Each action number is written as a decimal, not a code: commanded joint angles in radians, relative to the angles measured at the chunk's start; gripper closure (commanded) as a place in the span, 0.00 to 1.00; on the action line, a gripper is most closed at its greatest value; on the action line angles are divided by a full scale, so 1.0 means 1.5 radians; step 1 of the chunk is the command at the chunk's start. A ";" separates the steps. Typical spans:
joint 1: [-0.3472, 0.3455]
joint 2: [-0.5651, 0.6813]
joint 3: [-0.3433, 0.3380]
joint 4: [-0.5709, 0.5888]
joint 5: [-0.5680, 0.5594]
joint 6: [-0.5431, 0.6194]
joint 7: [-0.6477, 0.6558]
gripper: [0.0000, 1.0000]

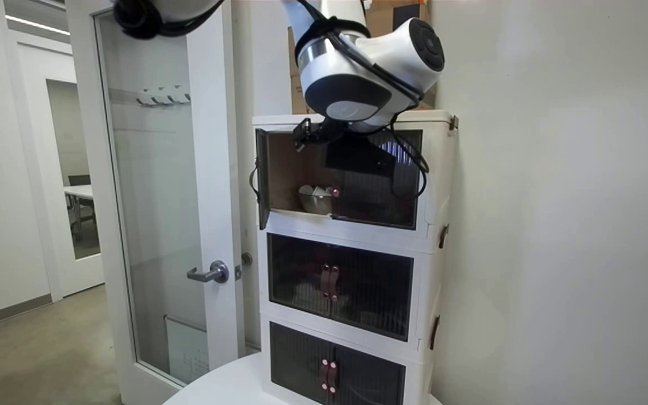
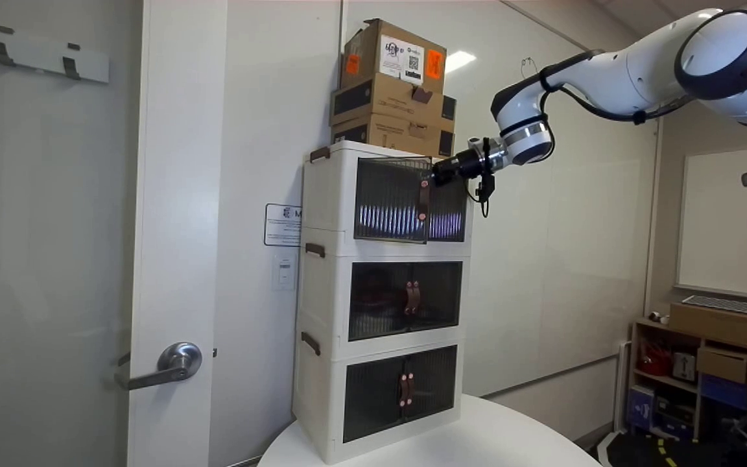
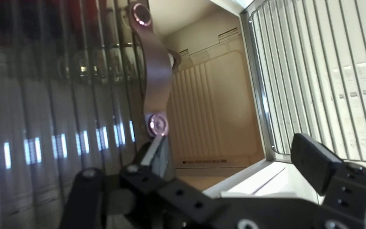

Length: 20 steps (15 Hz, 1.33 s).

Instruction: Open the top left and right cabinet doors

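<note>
The top left cabinet door (image 1: 263, 180) stands swung outward in an exterior view; in the wrist view its ribbed panel (image 3: 322, 79) is at the right. The top right cabinet door (image 1: 380, 197) is closed, a dark ribbed panel filling the wrist view's left side (image 3: 43, 95), with its brownish strap handle (image 3: 158, 76). My gripper (image 3: 230, 136) is open before the uncovered compartment, its fingers wide apart and nothing gripped. One finger (image 3: 159, 156) overlaps the handle's rivet; whether they touch I cannot tell. From the side, the gripper (image 2: 435, 174) appears by the left door's free edge.
A metal bowl (image 1: 315, 201) sits inside the top compartment. Below are two tiers with closed dark doors (image 1: 296, 275). Cardboard boxes (image 2: 393, 97) are stacked on the cabinet, which stands on a white round table (image 2: 509, 441). A glass room door (image 1: 155, 225) with a metal handle is nearby.
</note>
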<state>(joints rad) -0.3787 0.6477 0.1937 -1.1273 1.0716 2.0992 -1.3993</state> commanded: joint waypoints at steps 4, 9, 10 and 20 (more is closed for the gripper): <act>0.006 -0.014 -0.008 -0.045 0.010 0.033 -0.008 0.00; 0.022 -0.015 -0.056 -0.062 0.045 0.034 -0.010 0.00; 0.024 -0.012 -0.059 -0.063 0.047 0.034 -0.010 0.00; 0.039 -0.012 -0.049 -0.064 0.075 -0.025 -0.024 0.00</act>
<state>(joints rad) -0.3305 0.6476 0.1217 -1.2138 1.1454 2.1299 -1.4010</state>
